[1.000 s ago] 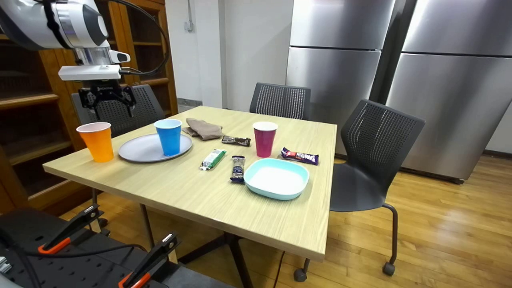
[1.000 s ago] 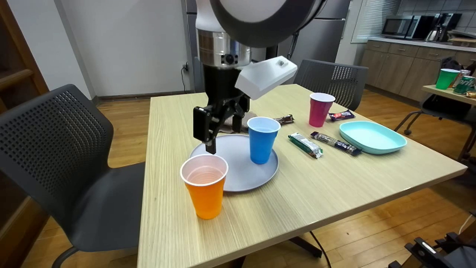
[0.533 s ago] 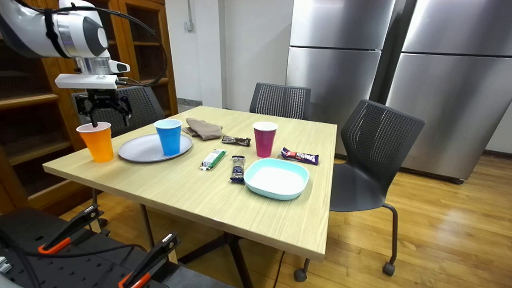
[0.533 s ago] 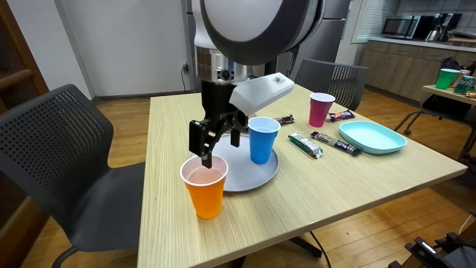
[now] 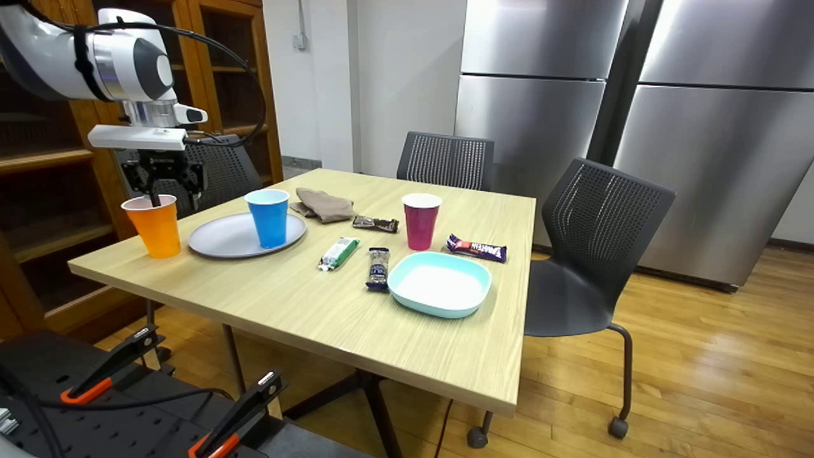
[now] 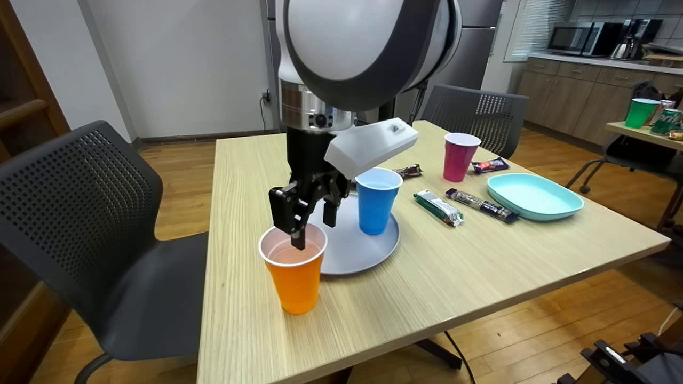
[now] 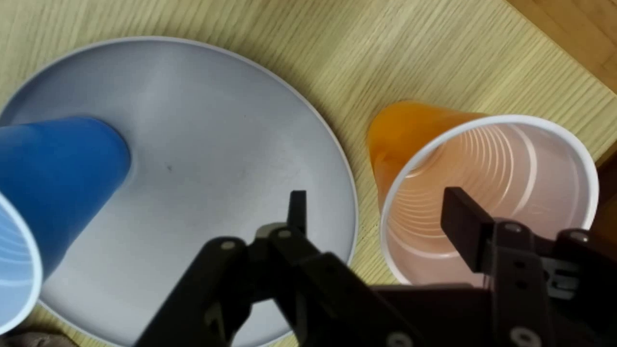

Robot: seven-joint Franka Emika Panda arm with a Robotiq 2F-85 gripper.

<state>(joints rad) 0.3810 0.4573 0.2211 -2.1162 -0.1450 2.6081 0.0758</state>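
My gripper [image 5: 175,202] is open and empty, pointing down at the orange cup [image 5: 156,232]. It also shows in an exterior view [image 6: 314,233] and the wrist view [image 7: 376,195]. One fingertip is inside the mouth of the upright orange cup [image 6: 296,288]; the other is outside it, above the grey plate [image 6: 352,261]. In the wrist view, the near rim of the orange cup [image 7: 405,130] lies between the fingers, with a gap to both. A blue cup [image 6: 378,208] stands upright on the plate, beside the gripper. It is partly cut off in the wrist view [image 7: 58,168].
A magenta cup [image 5: 421,226], a turquoise dish [image 5: 439,312], a brown cloth [image 5: 324,205] and several wrapped bars [image 5: 339,253] are farther along the table. The orange cup stands near a table corner. Dark chairs [image 6: 96,240] stand around the table.
My gripper has come down and shifted slightly toward the orange cup. One fingertip has gone from above the cup to inside its mouth. The cups and plate have not moved.
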